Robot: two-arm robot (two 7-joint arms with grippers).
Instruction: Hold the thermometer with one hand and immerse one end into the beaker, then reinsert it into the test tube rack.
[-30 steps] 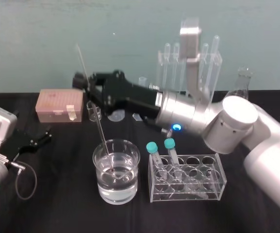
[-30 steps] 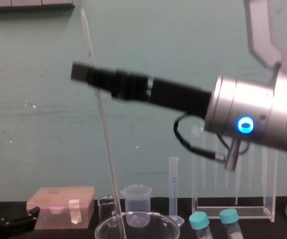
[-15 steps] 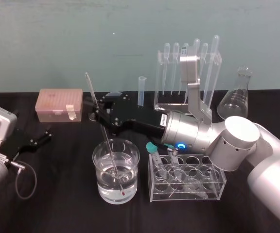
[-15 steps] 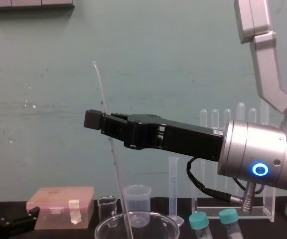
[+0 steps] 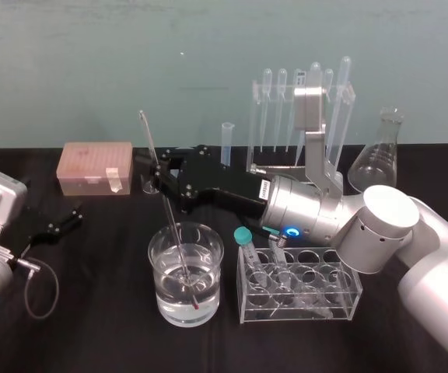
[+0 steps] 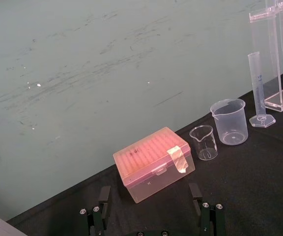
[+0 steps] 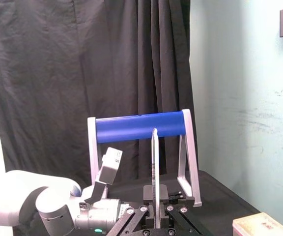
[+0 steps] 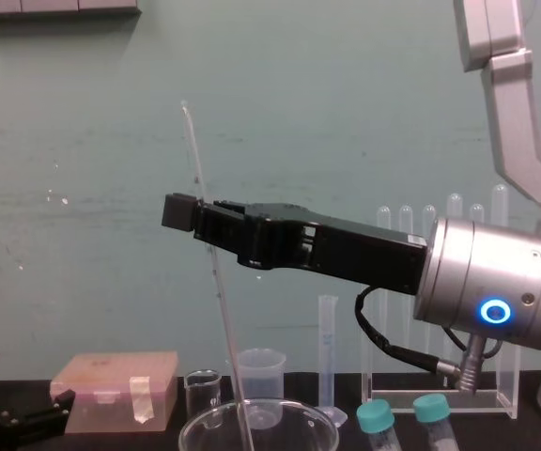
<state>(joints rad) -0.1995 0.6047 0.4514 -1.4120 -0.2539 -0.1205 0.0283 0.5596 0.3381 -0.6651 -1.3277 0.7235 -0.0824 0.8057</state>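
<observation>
My right gripper (image 5: 160, 180), long and black on a silver cylinder with a blue ring, is shut on the thermometer (image 5: 148, 138) in its upper third. The thin glass rod leans, its lower red-tipped end under the water in the wide glass beaker (image 5: 216, 268). In the chest view the thermometer (image 8: 193, 150) rises above the gripper (image 8: 205, 218) and runs down into the beaker's rim (image 8: 317, 425). From the right wrist, the rod (image 7: 154, 172) stands straight out of the closed fingers. The tall acrylic test tube rack (image 5: 274, 169) stands behind, holding pipettes. My left gripper (image 6: 151, 219) rests open at the left.
A pink tip box (image 5: 96, 167) sits at the back left, with a small glass beaker (image 6: 203, 142), a plastic spouted beaker (image 6: 228, 121) and a graduated cylinder (image 6: 257, 88) beside it. A low rack (image 5: 298, 284) with blue-capped tubes stands right of the beaker. A conical flask (image 5: 376, 159) is at the far right.
The right gripper came down with the thermometer, sinking its lower end deeper into the beaker's water. Over the last half second it hardly moved. The left arm stayed still.
</observation>
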